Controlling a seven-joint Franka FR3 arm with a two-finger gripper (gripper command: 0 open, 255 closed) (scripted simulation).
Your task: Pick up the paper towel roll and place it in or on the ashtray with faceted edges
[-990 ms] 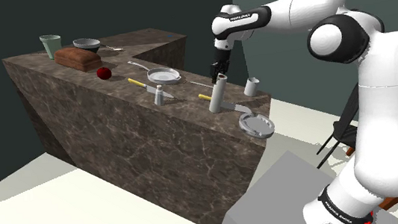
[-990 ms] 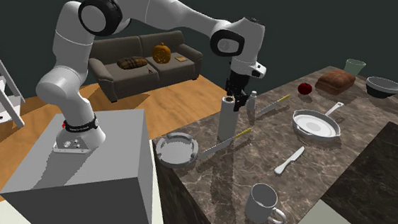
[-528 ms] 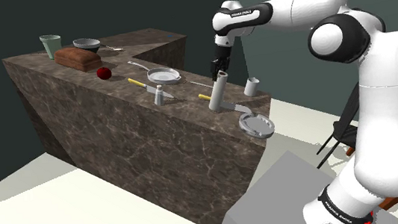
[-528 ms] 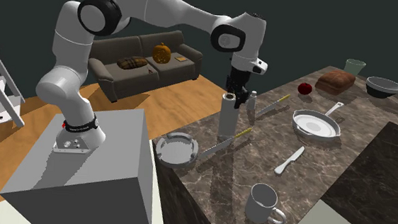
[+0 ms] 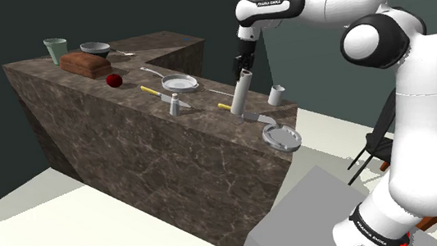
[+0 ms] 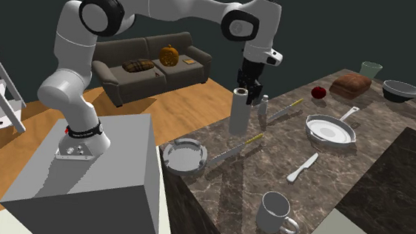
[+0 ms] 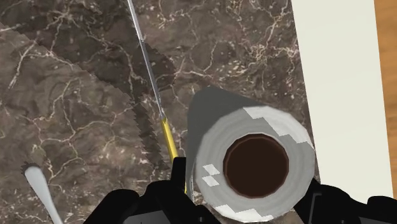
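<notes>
Dark marbled stone worktop (image 5: 127, 127) in a house, with a white robot arm reaching over it from a stand at one corner. The black gripper (image 5: 242, 65) points straight down and pinches the top of a pale grey paper towel roll (image 5: 240, 93). In the wrist view its fingers (image 7: 179, 181) press on opposite sides of the roll's top, around the brown core. The roll hangs upright near the worktop's edge closest to the stand. Its base looks just clear of the stone, though that is hard to tell.

A knife (image 7: 168, 137) with a yellow handle lies just beside the roll's foot, and a white mug (image 5: 275, 95) stands near it. The round grey ashtray (image 5: 282, 137) sits at the worktop corner nearest the stand, apart from the roll.

The step in hand appears to be lifting the roll and carrying it. To do it well, the arm likely needs to:

- raise the roll straight up until its base clears the knife and the ashtray's rim;
- move slowly, since a tall roll held only at the top may swing;
- centre the roll over the ashtray and lower it until it rests before letting go, because the ashtray sits by the edge and a tilted roll could fall off.
</notes>
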